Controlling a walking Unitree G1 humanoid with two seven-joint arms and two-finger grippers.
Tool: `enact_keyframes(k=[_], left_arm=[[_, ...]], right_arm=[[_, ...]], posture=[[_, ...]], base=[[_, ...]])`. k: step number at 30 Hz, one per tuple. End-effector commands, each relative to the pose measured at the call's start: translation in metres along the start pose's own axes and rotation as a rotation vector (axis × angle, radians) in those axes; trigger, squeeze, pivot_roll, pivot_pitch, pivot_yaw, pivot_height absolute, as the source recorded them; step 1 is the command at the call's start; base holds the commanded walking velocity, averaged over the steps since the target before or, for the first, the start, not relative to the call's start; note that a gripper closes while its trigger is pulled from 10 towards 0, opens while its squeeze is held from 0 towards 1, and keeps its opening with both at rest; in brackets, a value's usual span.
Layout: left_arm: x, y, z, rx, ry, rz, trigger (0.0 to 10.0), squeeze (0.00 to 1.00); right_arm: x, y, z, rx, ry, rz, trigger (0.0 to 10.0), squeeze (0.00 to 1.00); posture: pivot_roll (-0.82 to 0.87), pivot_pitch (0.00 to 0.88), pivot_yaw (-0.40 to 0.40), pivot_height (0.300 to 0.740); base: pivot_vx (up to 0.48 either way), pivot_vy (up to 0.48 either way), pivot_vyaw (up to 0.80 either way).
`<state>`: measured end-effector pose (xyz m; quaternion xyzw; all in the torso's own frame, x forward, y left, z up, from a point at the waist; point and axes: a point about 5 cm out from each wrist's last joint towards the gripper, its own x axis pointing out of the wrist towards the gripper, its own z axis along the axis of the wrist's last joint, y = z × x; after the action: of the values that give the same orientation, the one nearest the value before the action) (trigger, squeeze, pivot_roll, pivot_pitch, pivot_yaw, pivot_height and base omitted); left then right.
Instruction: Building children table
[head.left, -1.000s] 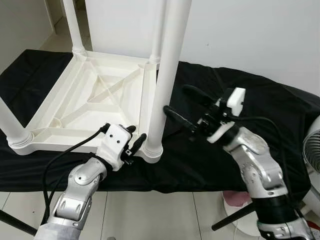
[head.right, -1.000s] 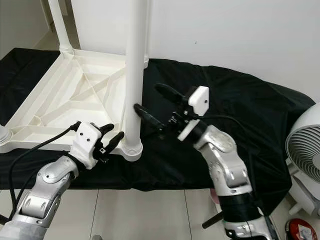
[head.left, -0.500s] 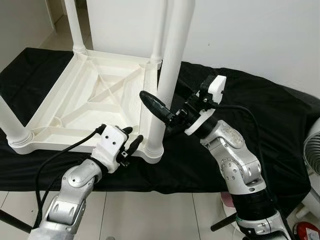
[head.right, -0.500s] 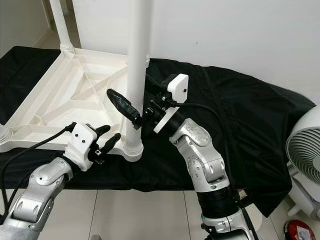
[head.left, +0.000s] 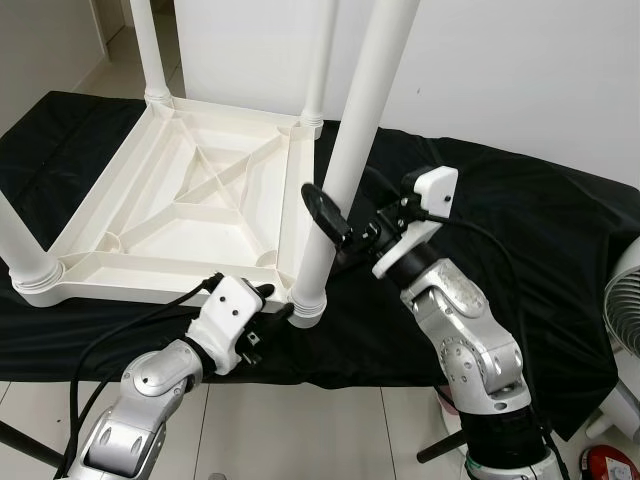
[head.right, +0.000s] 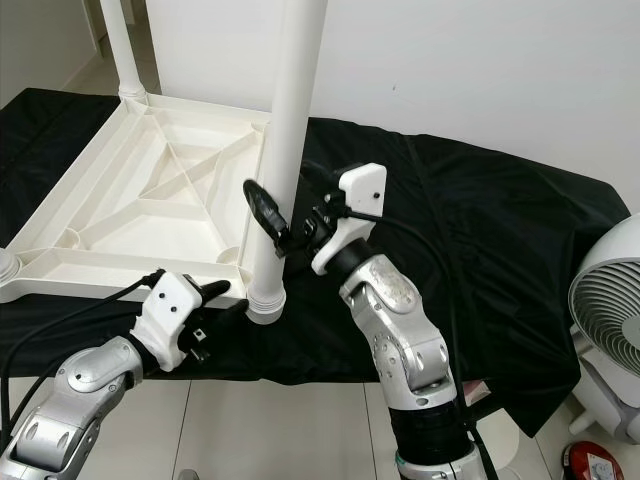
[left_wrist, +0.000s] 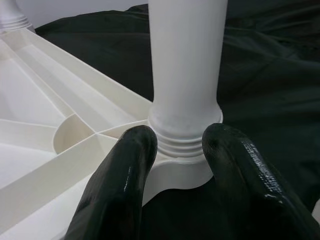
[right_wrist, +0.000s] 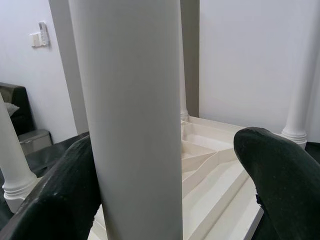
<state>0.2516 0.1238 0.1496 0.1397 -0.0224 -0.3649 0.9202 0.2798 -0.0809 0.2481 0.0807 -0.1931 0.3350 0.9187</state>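
A white plastic children's table lies upside down on a black cloth, with its legs pointing up. The near right leg stands in its corner socket and leans to the right at the top. My right gripper is open and straddles this leg partway up; in the right wrist view the leg stands between the two fingers, one of them against it. My left gripper is open at the table's near edge, its fingertips on either side of the leg's ribbed collar.
Three more legs rise from the other corners. A white wall stands behind the cloth. A white fan is on the floor at the right. The cloth's front edge hangs over pale floor tiles.
My right gripper swung left from beside the leg to straddle it. The leg's top now leans further right. My left gripper drew back slightly toward the table's near edge.
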Motion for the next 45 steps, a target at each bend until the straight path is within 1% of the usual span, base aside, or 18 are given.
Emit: enact_keyframes(k=[1, 6, 7, 8, 9, 15, 16, 21, 22, 24, 25, 27, 28, 32, 33, 40, 44, 45], left_arm=[[0.000, -0.011, 0.004, -0.028, -0.004, -0.103, 10.0, 0.00], [-0.001, -0.014, 0.007, -0.044, -0.010, -0.126, 10.0, 0.00], [-0.002, -0.016, 0.010, -0.058, -0.020, -0.143, 10.0, 0.00], [-0.003, -0.017, 0.015, -0.078, -0.036, -0.154, 10.0, 0.00], [-0.003, -0.017, 0.019, -0.100, -0.056, -0.157, 10.0, 0.00], [-0.005, -0.013, 0.030, -0.153, -0.106, -0.151, 10.0, 0.00], [-0.008, -0.005, 0.038, -0.170, -0.131, -0.117, 10.0, 0.00], [-0.010, 0.006, 0.041, -0.122, -0.118, -0.041, 10.0, 0.00], [-0.009, 0.011, 0.041, -0.111, -0.118, -0.003, 10.0, 0.00], [-0.009, 0.015, 0.042, -0.100, -0.126, 0.037, 10.0, 0.00], [-0.007, 0.027, 0.047, -0.095, -0.153, 0.140, 10.0, 0.00], [-0.007, 0.027, 0.047, -0.095, -0.153, 0.140, 10.0, 0.00], [-0.006, 0.033, 0.049, -0.104, -0.165, 0.187, 10.0, 0.00], [-0.004, 0.047, 0.052, -0.111, -0.174, 0.310, 10.0, 0.00], [-0.003, 0.057, 0.055, -0.167, -0.179, 0.388, 10.0, 0.00], [-0.005, 0.049, 0.055, -0.084, -0.146, 0.311, 10.0, 0.00], [-0.007, 0.047, 0.057, -0.089, -0.156, 0.275, 10.0, 0.00], [-0.008, 0.048, 0.062, -0.088, -0.171, 0.265, 10.0, 0.00]], right_arm=[[-0.004, -0.002, -0.002, -0.020, 0.026, -0.018, 5.6, 0.00], [-0.004, -0.002, -0.001, -0.022, 0.028, -0.022, 6.4, 0.00], [-0.004, -0.001, -0.002, -0.028, 0.037, -0.024, 4.9, 0.00], [-0.003, 0.000, -0.003, -0.029, 0.049, -0.025, 9.4, 0.00], [-0.002, 0.000, -0.005, -0.037, 0.062, -0.025, 10.0, 0.00], [0.000, 0.001, -0.009, -0.047, 0.094, -0.024, 10.0, 0.00], [0.000, 0.002, -0.012, -0.055, 0.116, -0.023, 10.0, 0.00], [0.000, 0.001, -0.014, -0.063, 0.134, -0.024, 10.0, 0.00], [0.000, 0.001, -0.014, -0.062, 0.136, -0.024, 5.1, 0.00], [0.000, 0.001, -0.014, -0.062, 0.137, -0.023, 5.1, 0.00], [0.000, 0.001, -0.014, -0.067, 0.134, -0.025, 0.0, 0.00], [0.000, 0.001, -0.014, -0.067, 0.134, -0.025, 0.0, 0.00], [0.000, 0.000, -0.014, -0.071, 0.137, -0.030, 10.0, 0.00], [0.001, -0.001, -0.014, -0.074, 0.142, -0.043, 10.0, 0.00], [0.002, -0.003, -0.014, -0.084, 0.143, -0.055, 10.0, 0.00], [0.002, -0.008, -0.014, -0.108, 0.148, -0.109, 10.0, 0.00], [0.000, -0.019, -0.017, -0.088, 0.171, -0.222, 10.0, 0.00], [-0.005, -0.031, -0.023, -0.031, 0.213, -0.353, 10.0, 0.00]], posture=[[0.12, 0.060, -0.113, 0.740], [0.12, 0.060, -0.114, 0.740], [0.12, 0.061, -0.115, 0.740], [0.12, 0.063, -0.116, 0.740], [0.12, 0.066, -0.119, 0.740], [0.12, 0.073, -0.122, 0.740], [0.12, 0.076, -0.123, 0.740], [0.12, 0.078, -0.123, 0.740], [0.12, 0.082, -0.122, 0.740], [0.12, 0.082, -0.122, 0.740], [0.12, 0.082, -0.122, 0.740], [0.12, 0.082, -0.122, 0.740], [0.12, 0.087, -0.120, 0.740], [0.12, 0.089, -0.116, 0.740], [0.12, 0.090, -0.115, 0.740], [0.12, 0.090, -0.115, 0.740], [0.12, 0.091, -0.116, 0.740], [0.12, 0.095, -0.116, 0.740]], base=[[0.000, 0.000, 0.00], [0.000, 0.000, 0.00], [0.000, 0.000, 0.00], [0.000, 0.000, 0.00], [0.000, 0.000, 0.00], [0.000, 0.000, 0.00], [0.000, 0.000, 0.00], [0.000, 0.000, 0.00], [0.000, 0.000, 0.00], [0.000, 0.000, 0.00], [0.000, 0.000, 0.00], [0.000, 0.000, 0.00], [0.000, 0.000, 0.00], [0.000, 0.000, 0.00], [0.000, 0.000, 0.00], [0.000, 0.000, 0.00], [0.000, 0.000, 0.00], [0.000, 0.000, 0.00]])
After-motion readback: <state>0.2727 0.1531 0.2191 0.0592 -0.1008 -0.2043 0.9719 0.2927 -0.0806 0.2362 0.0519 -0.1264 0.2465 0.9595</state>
